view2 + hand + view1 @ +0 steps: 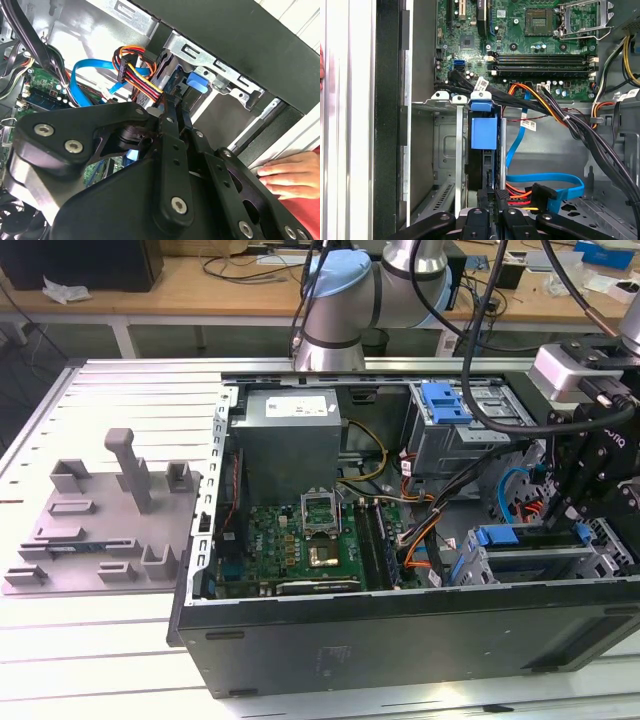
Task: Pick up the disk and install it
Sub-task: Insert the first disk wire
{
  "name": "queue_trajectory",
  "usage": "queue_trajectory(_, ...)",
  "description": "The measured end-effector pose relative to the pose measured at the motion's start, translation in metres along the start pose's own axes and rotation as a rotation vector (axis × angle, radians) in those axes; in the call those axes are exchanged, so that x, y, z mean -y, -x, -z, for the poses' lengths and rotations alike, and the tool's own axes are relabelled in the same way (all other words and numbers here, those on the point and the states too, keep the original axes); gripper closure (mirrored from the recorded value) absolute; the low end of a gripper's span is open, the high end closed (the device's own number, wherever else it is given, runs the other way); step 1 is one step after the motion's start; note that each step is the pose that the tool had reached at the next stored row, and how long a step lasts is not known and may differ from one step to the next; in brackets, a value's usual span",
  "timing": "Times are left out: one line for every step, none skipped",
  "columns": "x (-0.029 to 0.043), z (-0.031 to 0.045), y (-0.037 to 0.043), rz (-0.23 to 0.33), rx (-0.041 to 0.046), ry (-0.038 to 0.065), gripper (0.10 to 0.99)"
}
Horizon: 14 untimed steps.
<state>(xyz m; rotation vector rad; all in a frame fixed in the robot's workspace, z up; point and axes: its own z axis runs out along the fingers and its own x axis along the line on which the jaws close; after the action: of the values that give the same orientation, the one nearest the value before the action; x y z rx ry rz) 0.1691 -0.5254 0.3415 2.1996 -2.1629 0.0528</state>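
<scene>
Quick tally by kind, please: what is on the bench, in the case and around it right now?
Case: 1
Holder: 1
Power supply: 1
Motherboard: 1
Drive cages: 2
Gripper: 1
Hand: 1
Total: 8

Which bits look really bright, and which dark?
In the first wrist view the table slats glare white beside the shadowed case wall; in the second wrist view the black pincer looks dark; in the exterior view the motherboard is evenly lit.
</scene>
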Motion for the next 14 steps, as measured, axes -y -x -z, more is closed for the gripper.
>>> queue_trajectory(0.0,0.0,0.0002,0.0,-0.0001,0.0,0.918)
queue_trajectory(0.0,0.0,0.0006,0.0,0.0001,0.0,0.918)
queue_trajectory(0.0,0.0,0.0008,0.0,0.0,0.0,0.918)
queue_trajectory(0.0,-0.0001,0.0008,0.0,0.0,0.0,0.918)
queue_trajectory(0.0,-0.0002,0.0009,0.0,-0.0001,0.0,0.918)
queue_trajectory(0.0,-0.0003,0.0009,0.0,-0.0002,0.0,0.918)
queue_trajectory(0.0,-0.0004,0.0009,0.0,-0.0004,0.0,0.918)
queue_trajectory(0.0,-0.0007,0.001,0.0,-0.0004,0.0,0.918)
queue_trajectory(0.0,-0.0009,0.001,0.0,-0.0004,0.0,0.918)
queue_trajectory(0.0,-0.0012,0.0009,0.0,-0.0003,0.0,0.918)
queue_trajectory(0.0,-0.0013,0.001,0.0,-0.0001,0.0,0.918)
queue_trajectory(0.0,-0.0013,0.001,0.0,-0.0001,0.0,0.918)
queue_trajectory(0.0,-0.0013,0.001,0.0,-0.0001,0.0,0.918)
queue_trajectory(0.0,-0.0013,0.001,0.0,-0.0002,0.0,0.918)
